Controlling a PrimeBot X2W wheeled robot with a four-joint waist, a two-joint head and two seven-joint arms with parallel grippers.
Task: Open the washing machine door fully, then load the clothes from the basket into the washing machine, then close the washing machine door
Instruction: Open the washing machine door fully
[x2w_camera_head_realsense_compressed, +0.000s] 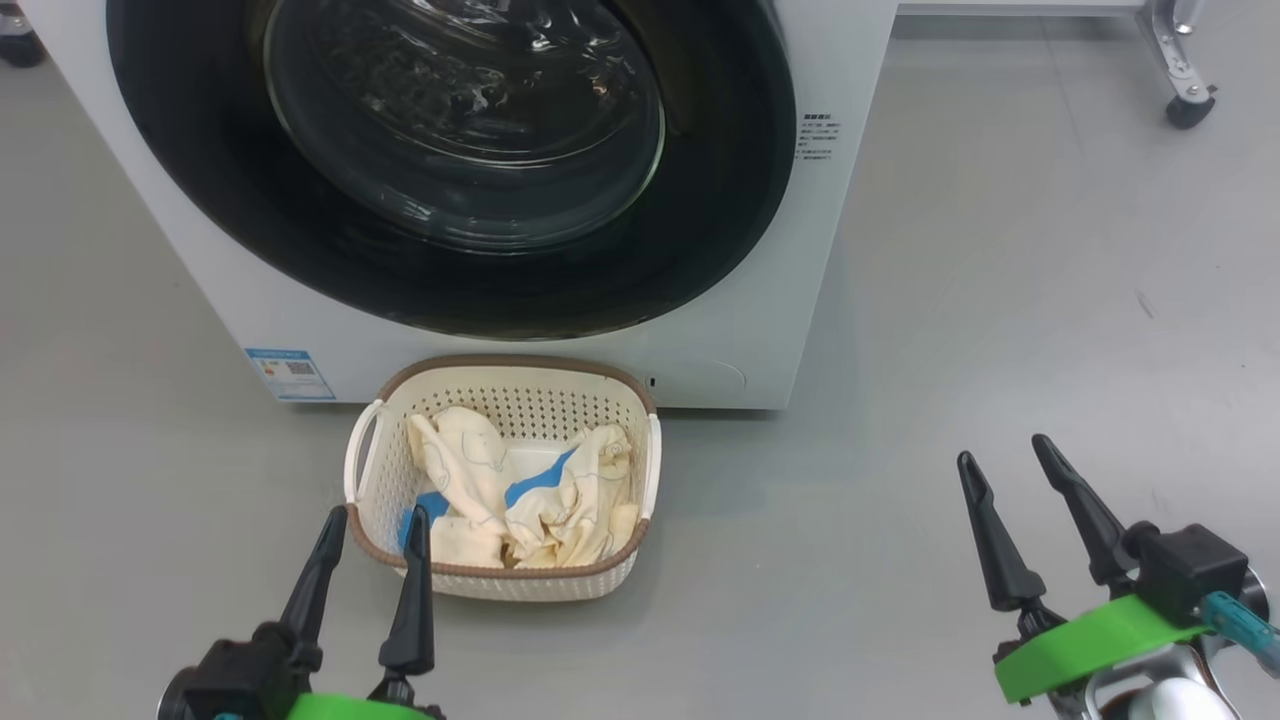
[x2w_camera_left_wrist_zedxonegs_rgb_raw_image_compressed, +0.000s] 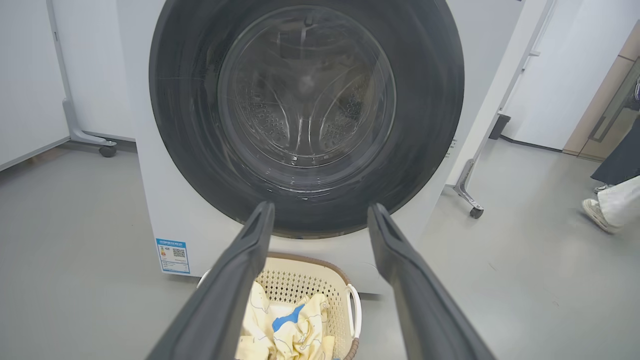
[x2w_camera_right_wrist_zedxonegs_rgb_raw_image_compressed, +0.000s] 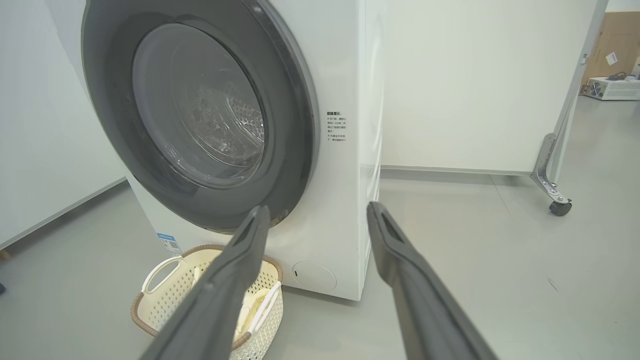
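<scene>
1. Washing machine door (x2w_camera_head_realsense_compressed: 460, 150) is sitting shut, its black rim lying flush against the white front of the washing machine (x2w_camera_head_realsense_compressed: 760, 340), with the steel drum showing through the clear glass.
2. From the left wrist view the door (x2w_camera_left_wrist_zedxonegs_rgb_raw_image_compressed: 305, 110) is facing the camera straight on; from the right wrist view it (x2w_camera_right_wrist_zedxonegs_rgb_raw_image_compressed: 200, 115) is showing at an angle, off to the left.
3. A basket (x2w_camera_head_realsense_compressed: 520, 405) is standing on the grey floor (x2w_camera_head_realsense_compressed: 1000, 300) just in front of the machine, below the door and close to a blue sticker (x2w_camera_head_realsense_compressed: 290, 373).
4. Cream-yellow clothes (x2w_camera_head_realsense_compressed: 520, 500) with blue patches are lying crumpled inside the basket, and nothing is gripping them.
5. The left gripper (x2w_camera_head_realsense_compressed: 377, 515) is holding its two fingers spread apart with nothing between them; in the head view its tips are overlapping the basket's near left corner, and whether they are touching it cannot be told.
6. In its own wrist view the left gripper (x2w_camera_left_wrist_zedxonegs_rgb_raw_image_compressed: 320, 206) is pointing at the door's lower rim, with the basket (x2w_camera_left_wrist_zedxonegs_rgb_raw_image_compressed: 320, 280) and clothes (x2w_camera_left_wrist_zedxonegs_rgb_raw_image_compressed: 285, 330) showing between the fingers.
7. The right gripper (x2w_camera_head_realsense_compressed: 1003, 450) is hanging well to the right of the basket, fingers apart and empty.
8. In its wrist view the right gripper (x2w_camera_right_wrist_zedxonegs_rgb_raw_image_compressed: 317, 206) is pointing at the machine's (x2w_camera_right_wrist_zedxonegs_rgb_raw_image_compressed: 340, 200) lower right front corner.
9. A person's foot (x2w_camera_left_wrist_zedxonegs_rgb_raw_image_compressed: 597, 215) is showing at the far right of the left wrist view.
</scene>
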